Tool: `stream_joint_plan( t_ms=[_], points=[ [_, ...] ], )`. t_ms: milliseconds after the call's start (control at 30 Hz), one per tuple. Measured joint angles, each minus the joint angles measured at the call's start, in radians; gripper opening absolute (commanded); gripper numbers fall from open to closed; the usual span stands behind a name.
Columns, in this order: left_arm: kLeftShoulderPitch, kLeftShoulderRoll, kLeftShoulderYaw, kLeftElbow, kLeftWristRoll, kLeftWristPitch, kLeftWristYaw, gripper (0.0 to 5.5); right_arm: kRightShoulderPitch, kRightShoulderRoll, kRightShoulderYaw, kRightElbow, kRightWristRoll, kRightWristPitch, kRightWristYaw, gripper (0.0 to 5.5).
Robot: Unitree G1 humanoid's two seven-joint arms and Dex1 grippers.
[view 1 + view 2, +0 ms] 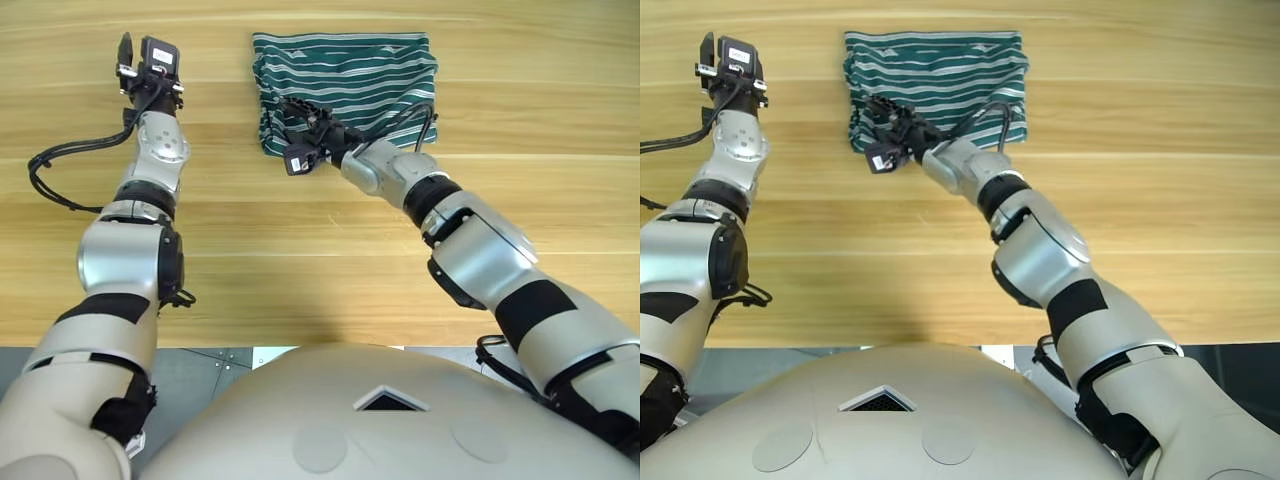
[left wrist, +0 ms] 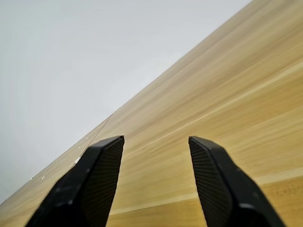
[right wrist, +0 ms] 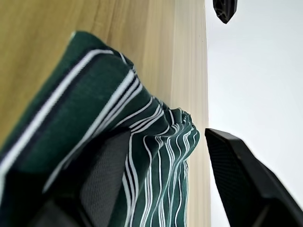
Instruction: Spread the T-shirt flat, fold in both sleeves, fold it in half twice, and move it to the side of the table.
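Right end effector point(image 1: 285, 112) about half open at the folded T-shirt's point(image 1: 350, 70) edge; left end effector point(image 1: 142, 50) spread, empty.

Bright, even light, faint soft shadows on the table point(image 1: 300, 250), close fingers point(image 3: 102, 182) out of focus

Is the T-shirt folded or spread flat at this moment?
Folded. The T-shirt lies as a compact rectangle on the table, no sleeves sticking out; the right wrist view shows stacked layers at its edge.

The T-shirt point(image 1: 350, 75) was dark green with thin white and navy stripes. The bench point(image 1: 300, 240) was pale, straight-grained wood. The left gripper point(image 2: 156, 146) and right gripper point(image 3: 165, 135) were black.
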Motion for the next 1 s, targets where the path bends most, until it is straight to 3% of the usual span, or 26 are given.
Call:
stream_joint_plan(
  t_ms=[233,400,567,667,800,933,1000],
  points=[
    [0.086,0.01,0.008,-0.014,-0.007,-0.057,0.0,2.52,-0.031,-0.095,0.121,-0.046,-0.091,-0.111,-0.034,2.92],
    [0.083,-0.01,-0.017,-0.021,0.009,-0.079,0.013,2.52,0.083,-0.326,0.229,-0.424,-0.131,-0.419,-0.018,2.92],
    [0.078,-0.025,-0.066,-0.036,0.05,-0.127,0.027,2.52,0.434,-0.718,0.14,-0.987,0.118,-0.452,0.231,2.92],
    [0.065,-0.017,-0.111,-0.058,0.101,-0.173,0.047,2.52,0.684,-0.932,-0.04,-1.215,0.27,-0.328,0.303,2.92],
    [0.034,-0.015,-0.159,-0.097,0.147,-0.239,0.068,2.52,0.77,-0.912,-0.27,-1.356,0.513,-0.304,0.247,2.92],
    [0.036,-0.005,-0.25,-0.127,0.233,-0.318,0.075,2.52,0.767,-0.762,-0.386,-1.367,0.764,-0.294,0.232,2.92],
    [0.036,-0.002,-0.31,-0.156,0.273,-0.401,0.024,2.52,0.75,-0.704,-0.427,-1.296,0.787,-0.256,0.236,2.92]
  ],
)
